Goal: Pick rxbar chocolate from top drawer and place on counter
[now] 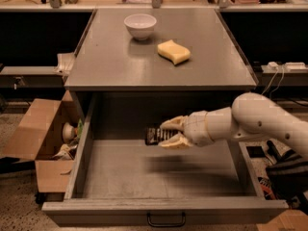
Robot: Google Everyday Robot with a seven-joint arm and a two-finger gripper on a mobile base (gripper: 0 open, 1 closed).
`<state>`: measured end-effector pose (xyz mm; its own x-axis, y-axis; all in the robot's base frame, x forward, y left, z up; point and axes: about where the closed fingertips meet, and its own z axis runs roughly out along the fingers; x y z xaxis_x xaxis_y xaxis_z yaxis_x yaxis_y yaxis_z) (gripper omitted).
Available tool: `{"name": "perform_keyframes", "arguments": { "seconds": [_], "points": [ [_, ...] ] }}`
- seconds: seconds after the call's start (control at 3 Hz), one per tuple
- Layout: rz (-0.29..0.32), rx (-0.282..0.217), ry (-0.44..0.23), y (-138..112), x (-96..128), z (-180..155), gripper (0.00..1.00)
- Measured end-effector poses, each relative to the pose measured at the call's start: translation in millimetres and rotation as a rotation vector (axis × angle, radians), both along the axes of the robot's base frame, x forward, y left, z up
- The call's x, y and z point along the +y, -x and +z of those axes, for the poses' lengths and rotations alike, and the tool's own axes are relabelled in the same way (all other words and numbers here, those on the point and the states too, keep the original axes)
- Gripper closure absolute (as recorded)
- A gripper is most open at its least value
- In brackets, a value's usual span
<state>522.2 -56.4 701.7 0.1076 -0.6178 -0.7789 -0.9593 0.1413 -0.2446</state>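
Clamped in the gripper (164,135) below the counter (110,57) edge, the rxbar chocolate (153,134) could be knocked loose against it.

The claw (164,134) hangs inside the open top drawer (144,174), its two fingers (174,124) closed on the dark rxbar chocolate (154,135), which seems lifted clear of the drawer floor. On the grey surface (110,61) above stand a white bowl (140,25) and a yellow sponge (173,51), apart. A cardboard box (33,134) sits on the ground beside the drawer.
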Motion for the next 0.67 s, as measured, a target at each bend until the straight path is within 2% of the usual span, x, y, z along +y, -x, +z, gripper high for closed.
{"name": "perform_keyframes", "arguments": {
  "seconds": [0.33, 0.67],
  "points": [
    [0.025, -0.095, -0.026, -2, -15, 61, 1.00],
    [0.010, -0.132, -0.040, -6, -35, 96, 1.00]
  ]
}}
